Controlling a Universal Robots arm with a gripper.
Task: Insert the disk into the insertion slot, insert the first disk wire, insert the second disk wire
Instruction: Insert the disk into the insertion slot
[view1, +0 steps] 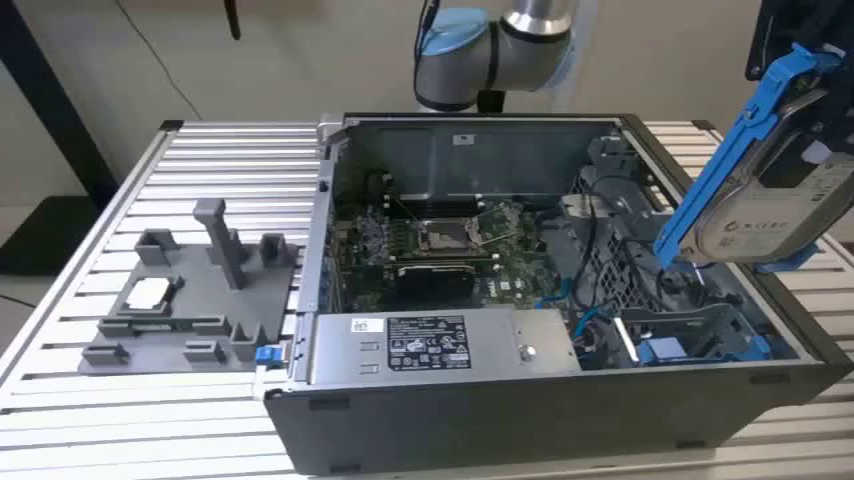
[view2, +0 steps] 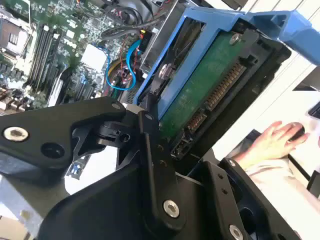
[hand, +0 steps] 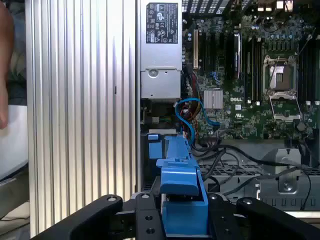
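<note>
One drive is in play. In the exterior view the disk, framed by its blue carrier, hangs tilted in the air at about three o'clock from the motherboard, over the exterior view's right end of the open computer case. The insertion slot lies empty below it, at roughly four o'clock from the board and near the power-supply box. With the drive not seated, neither wire can be in yet. A blue cable loops just beside the bay, so a descent off line would likely snag it or pin it under the carrier. In the second wrist view the gripper has its fingers clamped on the carrier's sides, with the drive's green circuit board and connector end facing the camera. A person's hand lies beyond the drive and would be at risk if it strayed toward the arm. In the first wrist view the carrier's blue edge stands between the fingers, aimed toward the bay's blue fitting. Unless the tilt is squared up, a carrier corner could jam on the bay wall, or the grip could slip.
</note>
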